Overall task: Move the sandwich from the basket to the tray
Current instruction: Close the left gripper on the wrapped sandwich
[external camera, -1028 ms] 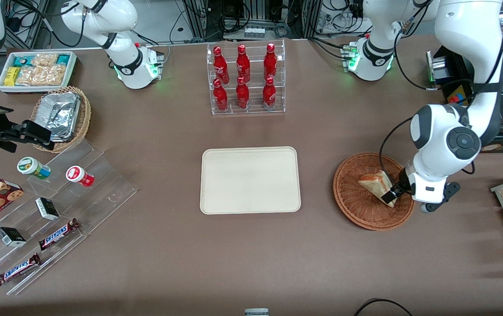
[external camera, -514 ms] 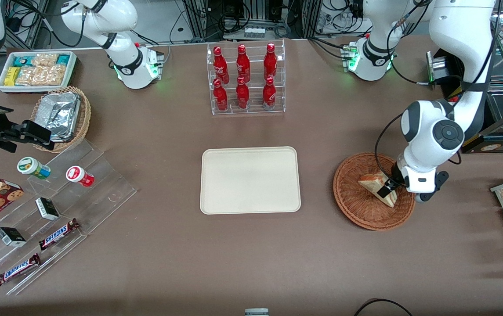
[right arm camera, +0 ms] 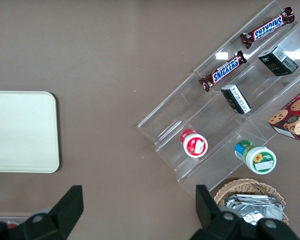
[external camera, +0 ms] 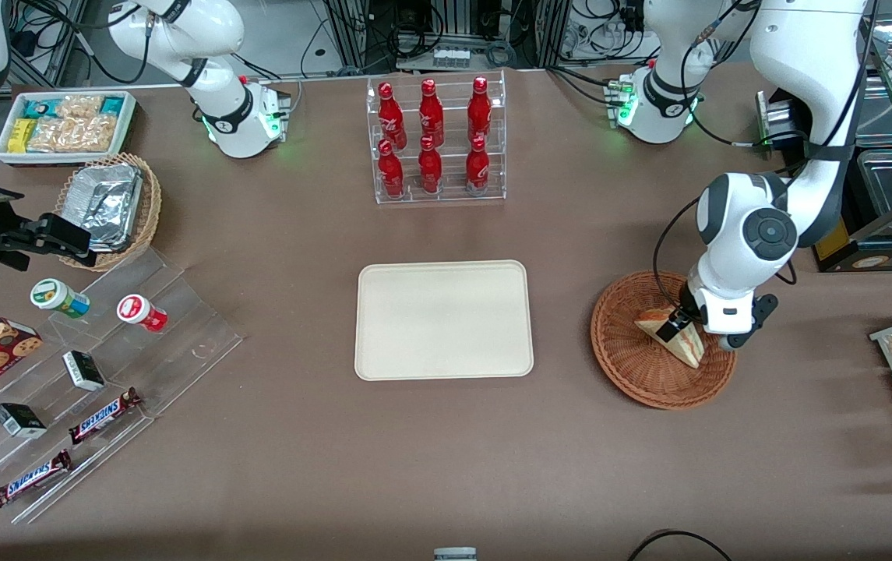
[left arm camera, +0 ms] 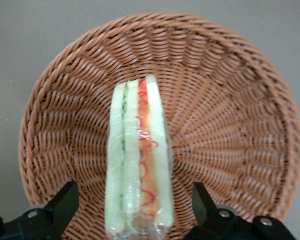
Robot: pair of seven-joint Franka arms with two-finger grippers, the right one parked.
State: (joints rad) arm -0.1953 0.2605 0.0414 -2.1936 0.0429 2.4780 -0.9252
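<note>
A brown table (external camera: pixel 297 234) fills the scene, with cable-strewn racks along its edge farthest from the front camera. Taking the cream tray (external camera: pixel 443 319) at the table's middle as landmark: a clear rack of red bottles (external camera: pixel 435 139) stands farther from the camera than the tray, and the reddish-brown basket (external camera: pixel 632 366) lies beside the tray, toward the working arm's end. The sandwich (external camera: pixel 675 336) stands on edge in the basket, well apart from the tray. The gripper (external camera: pixel 673 326) sits low over it, fingers (left arm camera: pixel 65 202) spread wide on either side, not touching the bread. Compared with a second ago, the arm has drawn nearer the tray and the gripper now straddles the wedge's middle rather than its tip.
</note>
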